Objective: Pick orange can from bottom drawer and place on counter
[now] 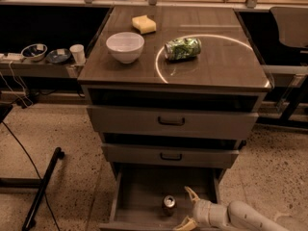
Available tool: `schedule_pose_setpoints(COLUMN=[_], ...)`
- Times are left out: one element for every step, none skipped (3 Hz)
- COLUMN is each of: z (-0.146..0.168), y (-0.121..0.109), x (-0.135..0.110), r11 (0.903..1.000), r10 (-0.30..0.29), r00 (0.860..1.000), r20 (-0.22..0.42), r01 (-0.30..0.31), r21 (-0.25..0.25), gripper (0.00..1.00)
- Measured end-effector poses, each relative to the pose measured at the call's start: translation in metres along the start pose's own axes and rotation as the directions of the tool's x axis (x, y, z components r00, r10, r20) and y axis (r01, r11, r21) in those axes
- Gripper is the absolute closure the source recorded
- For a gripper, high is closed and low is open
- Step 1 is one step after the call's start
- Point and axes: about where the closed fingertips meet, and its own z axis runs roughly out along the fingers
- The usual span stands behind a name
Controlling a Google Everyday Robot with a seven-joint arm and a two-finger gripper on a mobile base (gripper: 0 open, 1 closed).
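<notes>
Just beside the released end effector (187,209), the orange can (169,204) stands in the bottom drawer (142,190).

White arm (252,219), tan claw (182,208) lower right

Claw (183,208) (spread) beside orange can (168,202), bottom drawer (138,190) floor free leftward — middle drawer (139,153) overhanging

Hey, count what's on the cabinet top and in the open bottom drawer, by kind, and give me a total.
Cans: 2, green can on the counter, orange can in the bottom drawer
Bowls: 1, white bowl
Sponges: 1, yellow sponge
Total: 4
The pincer is open, beside the orange can.
</notes>
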Motion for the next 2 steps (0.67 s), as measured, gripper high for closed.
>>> schedule_pose_setpoints(z=[0.025,0.057], y=[-0.013,-0.023], x=[0.015,0.037], r11=[0.9998,0.999], r10=[-0.006,0.038], r00=[1.0,0.999], r20=[-0.003,-0.017], r01=[0.006,-0.038], r21=[0.018,0.024], gripper=[0.0,0.15])
